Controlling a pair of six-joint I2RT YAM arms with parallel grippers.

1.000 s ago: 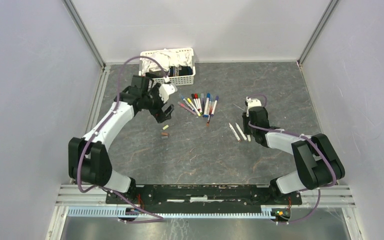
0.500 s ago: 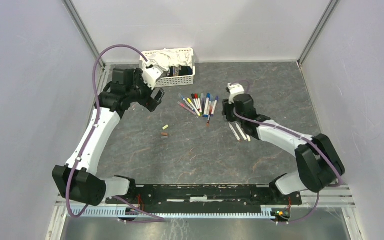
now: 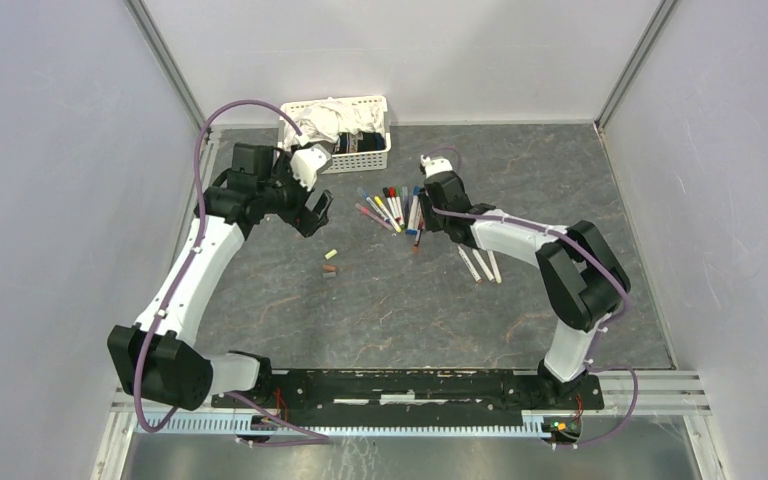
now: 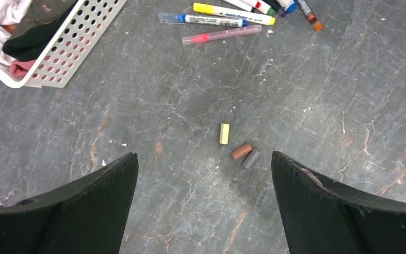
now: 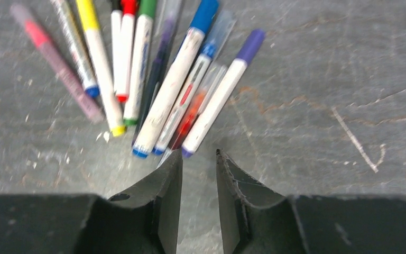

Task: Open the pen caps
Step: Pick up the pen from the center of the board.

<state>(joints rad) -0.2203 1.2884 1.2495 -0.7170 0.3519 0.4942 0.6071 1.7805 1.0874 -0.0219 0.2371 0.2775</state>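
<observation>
Hovering just beside the pens [image 5: 165,100], right gripper [image 5: 199,174], barely parted and empty, may scatter the crowded fan or pinch two; left gripper [image 4: 203,159] gapes wide nearby.

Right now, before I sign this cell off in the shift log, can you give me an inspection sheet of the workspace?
Surface: grey marbled table, small white flecks.
Job's things: coloured pens fanned at centre rear; three white pens apart to their right, no coloured ends seen; yellow cap, brown cap and grey cap loose, the last two side by side.
Clutter: white basket of cloths at the rear.
Claws: left claw wide open, empty, above the loose caps; right claw narrowly open, empty, at the coloured pens' near ends.
Cables: purple cable arches over the left arm.
Surroundings: plain walls; nothing else seen.
</observation>
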